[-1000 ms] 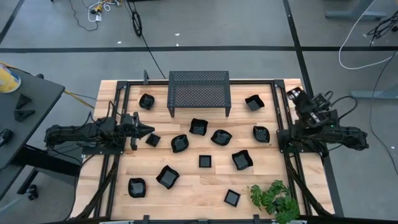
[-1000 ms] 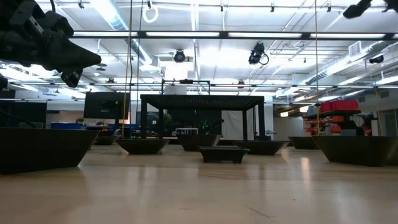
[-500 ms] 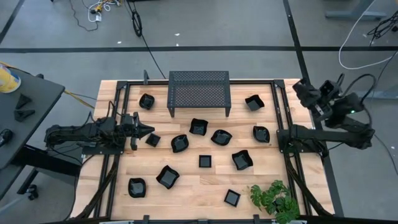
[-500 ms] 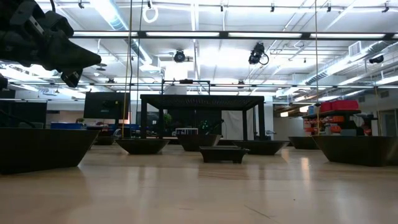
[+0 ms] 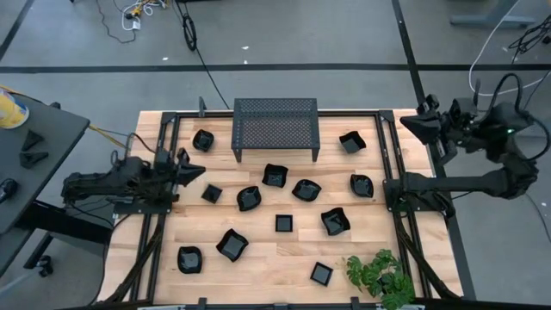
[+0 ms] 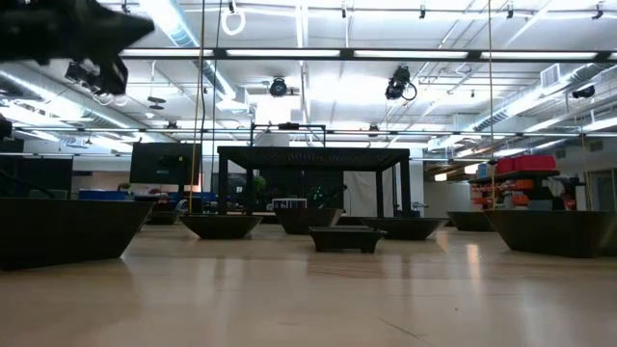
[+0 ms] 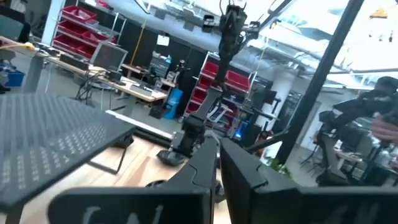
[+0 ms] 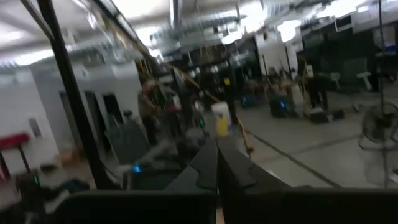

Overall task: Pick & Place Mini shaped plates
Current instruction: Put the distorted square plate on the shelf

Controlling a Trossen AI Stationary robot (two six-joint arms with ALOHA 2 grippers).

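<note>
Though blurred in low view, left fingers (image 5: 191, 171) closed, empty | right fingers (image 5: 410, 125) closed, empty | plates (image 5: 275, 176) scattered on wooden tabletop (image 5: 258, 258) | workshop behind.

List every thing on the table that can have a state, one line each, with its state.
left gripper: shut, empty, raised over the table's left edge.
right gripper: shut, empty, raised at the table's right edge.
mini shaped plates: upright, scattered singly on the table, none held.
perforated stand: standing on its legs at the far edge, nothing on top.
plant sprig: lying at the near right corner.
</note>
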